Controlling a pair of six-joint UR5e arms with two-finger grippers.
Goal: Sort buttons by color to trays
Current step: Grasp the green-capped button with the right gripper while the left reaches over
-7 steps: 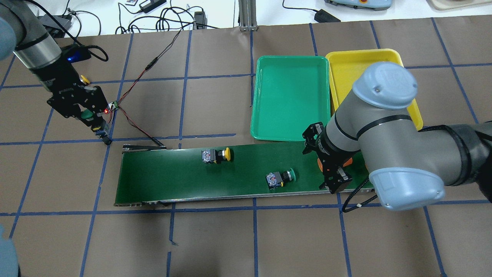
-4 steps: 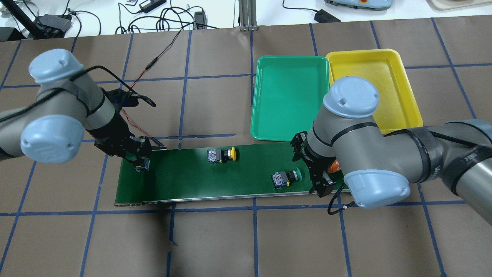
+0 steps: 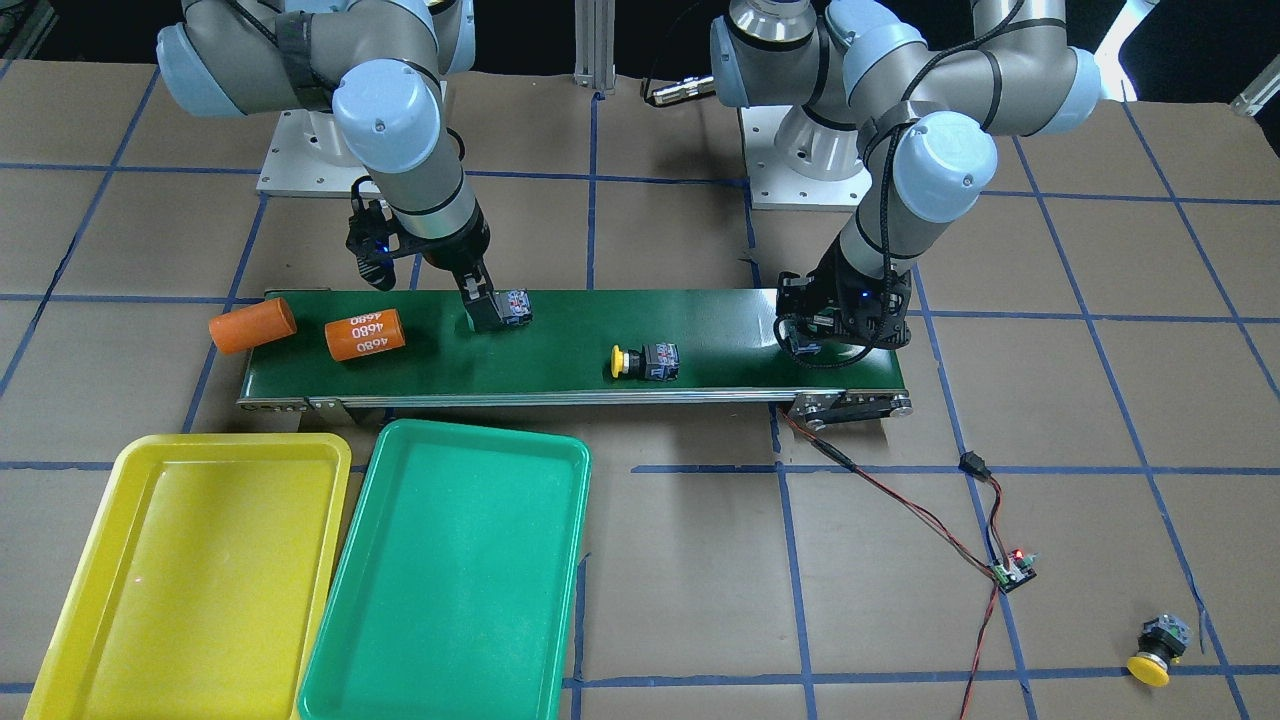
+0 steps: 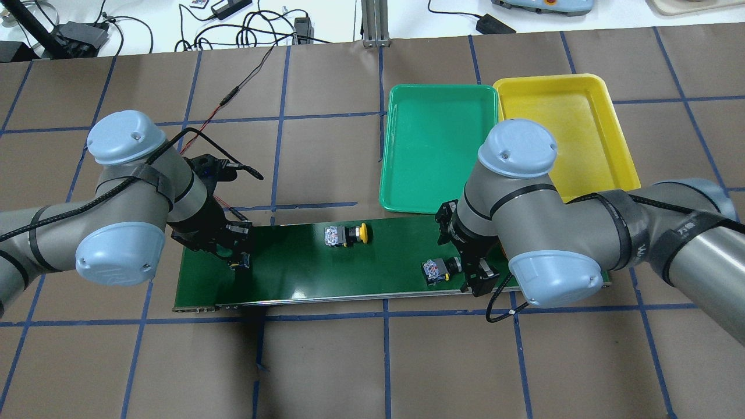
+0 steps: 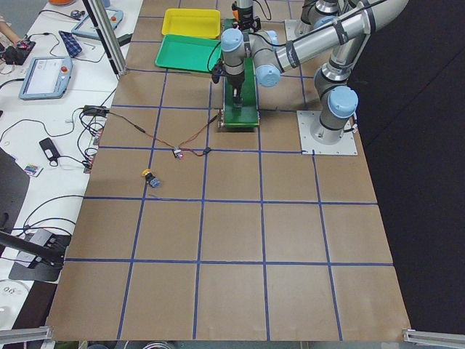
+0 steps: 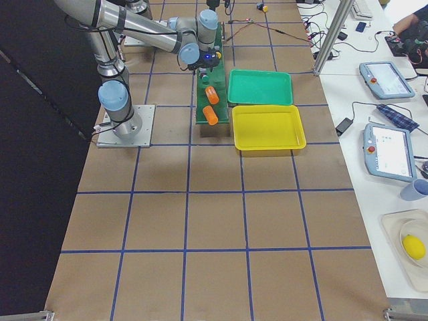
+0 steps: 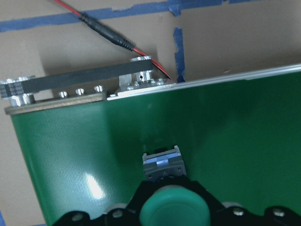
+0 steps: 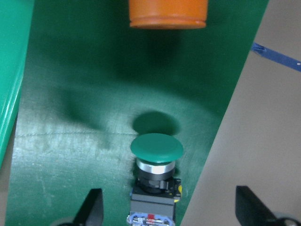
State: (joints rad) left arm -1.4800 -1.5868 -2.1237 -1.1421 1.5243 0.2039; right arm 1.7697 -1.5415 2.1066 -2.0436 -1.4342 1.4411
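The step in hand looks like the right tool [image 8: 170,212] picking up a green button [image 8: 156,147]. That tool is open. Its fingers [image 8: 94,207] stand on either side of the button's black body, and nothing is pinched yet. The button lies on its side on the belt [image 4: 291,273], with its cap pointing ahead of the tool toward an orange cylinder [image 8: 168,14].

The green tray [image 4: 442,145] is near this tool, just past the belt's far edge, and the yellow tray [image 4: 559,116] sits just beside it. No button lies in either tray, so the sorting seems to be at its start.

The left tool [image 4: 236,256] is closed on a second green button [image 7: 173,209]. The cap sits between its fingers and the grey body hangs down over the belt's other end. I cannot tell whether the body touches the belt.

A yellow button [image 4: 349,234] lies on the belt between the two tools. A stray yellow button [image 3: 1152,650] sits on the worktop [image 4: 326,361], well apart from both.

Next, the right tool probably needs to close squarely on the boxy body rather than the round cap. It would then lift straight up and make the short carry to the green tray. The button lies near the belt's edge, so a skewed grip could nudge it off.
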